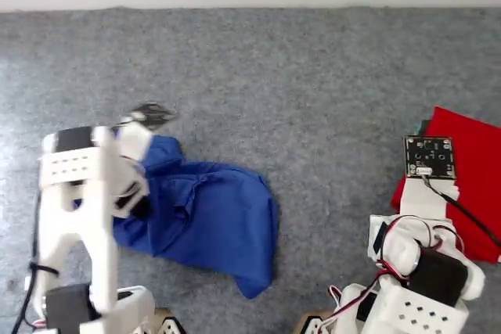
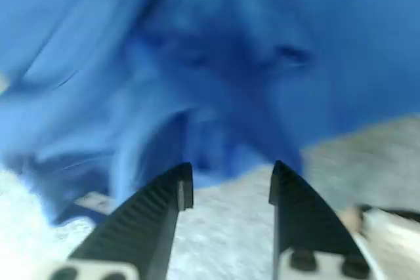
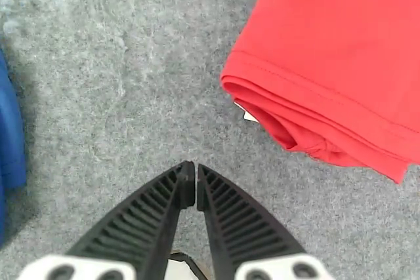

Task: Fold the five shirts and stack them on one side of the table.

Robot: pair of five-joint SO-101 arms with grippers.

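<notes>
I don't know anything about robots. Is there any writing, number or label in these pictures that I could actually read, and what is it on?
No text here can be read.
The white tag at the fold of the red shirt: too small to read.
The circuit board on the arm beside that shirt: markings too small and blurred to read.

The high camera looks down at a slant over the table (image 1: 313,76). Each wrist camera faces down past its jaws, close in; the left, perhaps nearest, shares the blue shirt (image 2: 230,63) with it.
</notes>
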